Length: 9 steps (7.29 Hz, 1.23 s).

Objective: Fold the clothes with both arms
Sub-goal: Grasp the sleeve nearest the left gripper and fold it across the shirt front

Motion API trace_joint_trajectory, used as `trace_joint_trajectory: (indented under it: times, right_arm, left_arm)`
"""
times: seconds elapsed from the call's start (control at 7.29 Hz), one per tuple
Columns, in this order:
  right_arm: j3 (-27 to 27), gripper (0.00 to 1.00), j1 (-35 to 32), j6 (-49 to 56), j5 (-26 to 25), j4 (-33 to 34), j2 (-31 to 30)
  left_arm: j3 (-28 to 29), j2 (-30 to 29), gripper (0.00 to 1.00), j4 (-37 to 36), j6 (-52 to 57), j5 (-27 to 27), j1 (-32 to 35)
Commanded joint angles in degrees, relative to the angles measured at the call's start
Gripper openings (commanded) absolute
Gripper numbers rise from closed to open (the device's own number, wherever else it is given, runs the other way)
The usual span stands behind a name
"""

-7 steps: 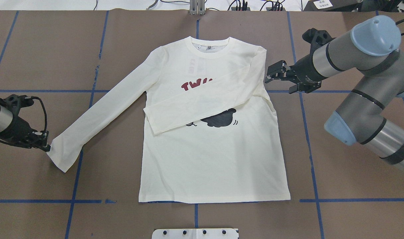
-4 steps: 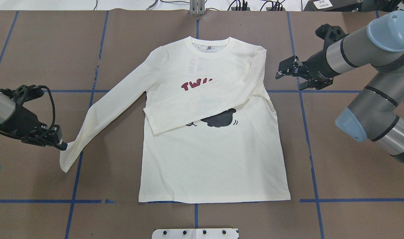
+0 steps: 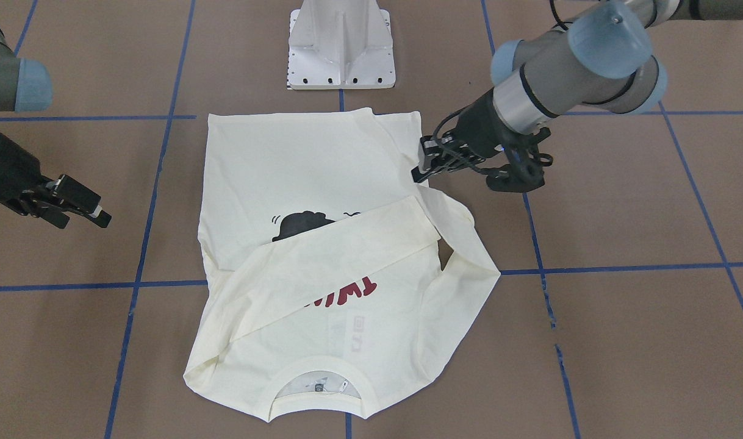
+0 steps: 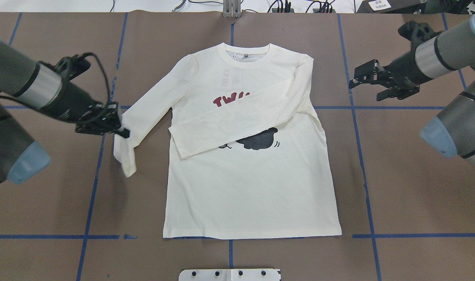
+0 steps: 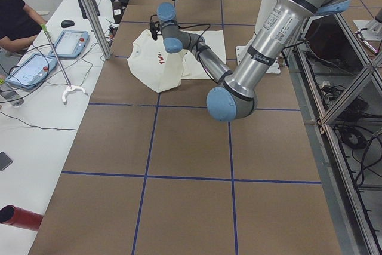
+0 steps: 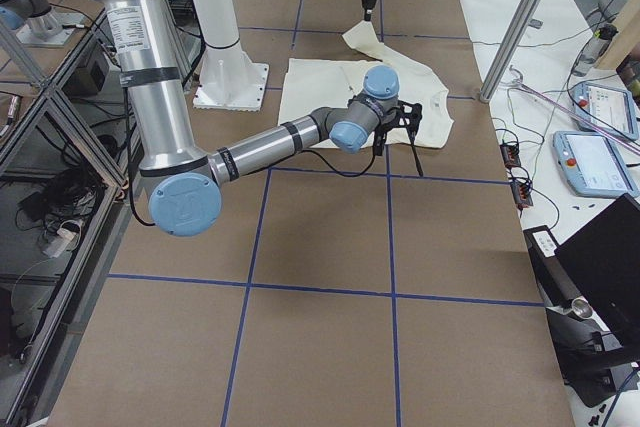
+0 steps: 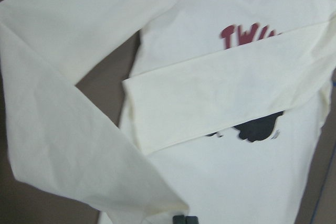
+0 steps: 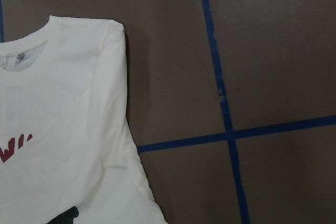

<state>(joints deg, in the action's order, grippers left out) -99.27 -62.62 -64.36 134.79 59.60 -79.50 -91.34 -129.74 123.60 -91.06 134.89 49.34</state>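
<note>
T-shirt point(image 4: 245, 187), red "TWI" lettering point(image 4: 229, 100), sleeve point(image 4: 151, 97) in left fingers point(image 4: 119, 131); right fingers point(image 4: 355, 82) wide.

Silver-grey tubular segments and light blue joint caps point(image 4: 29, 163) are seen on the left arm point(image 4: 40, 84) and right arm point(image 4: 428, 55). The left gripper point(image 4: 122, 132) and right gripper point(image 4: 354, 82) are black and two-fingered; a black cable point(image 4: 106, 88) is looped at the left wrist.

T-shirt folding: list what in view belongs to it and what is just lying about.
Job: T-shirt; left gripper, pinching its sleeve; right gripper, open, clear of it.
Lying about: white pedestal; blue tape lines; side-table tablets; red cylinder.
</note>
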Motion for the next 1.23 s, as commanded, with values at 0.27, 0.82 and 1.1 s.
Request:
trace_joint_trajectory:
  times: [0.27, 0.82, 1.1]
  right_arm:
    - [-1.6, 1.0, -4.2, 2.4, 3.9, -0.1, -3.4]
    - [-2.0, 1.0, -4.1, 2.1, 3.5, -0.2, -3.6]
    - [-2.2, 1.0, -2.7, 0.7, 3.1, -0.2, -2.9]
  left_arm:
    - [32.5, -26.8, 0.0, 14.5, -7.8, -26.4, -13.6]
    - [40.6, -29.8, 0.58, 22.0, -7.5, -35.5, -18.9]
    - [30.8, -26.2, 0.67, 18.9, -10.4, -33.0, -17.5]
